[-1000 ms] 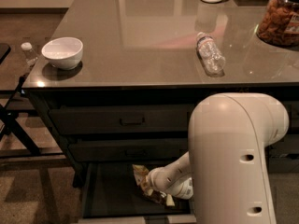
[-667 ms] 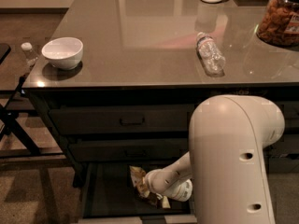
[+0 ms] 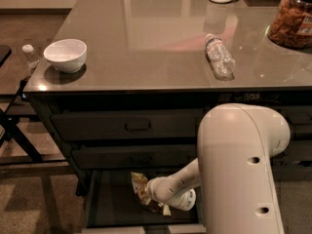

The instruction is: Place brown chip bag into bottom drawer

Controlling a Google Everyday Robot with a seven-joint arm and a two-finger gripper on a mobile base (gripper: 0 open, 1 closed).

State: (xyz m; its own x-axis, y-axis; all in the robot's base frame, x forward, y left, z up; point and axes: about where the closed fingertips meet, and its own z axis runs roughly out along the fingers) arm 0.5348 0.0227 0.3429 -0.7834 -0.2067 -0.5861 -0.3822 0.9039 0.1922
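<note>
One drawer stands pulled out at the bottom centre of the frame: the wide, shallow, dark grey-green bottom drawer. The crinkly yellow-and-brown chip bag is inside it, tilted, near the middle. The white arm's gripper is down in the drawer, right against the bag; whether it grips the bag I cannot tell. Placing looks nearly done. Next comes release, if needed, then withdrawing clear of the drawer fronts above.
</note>
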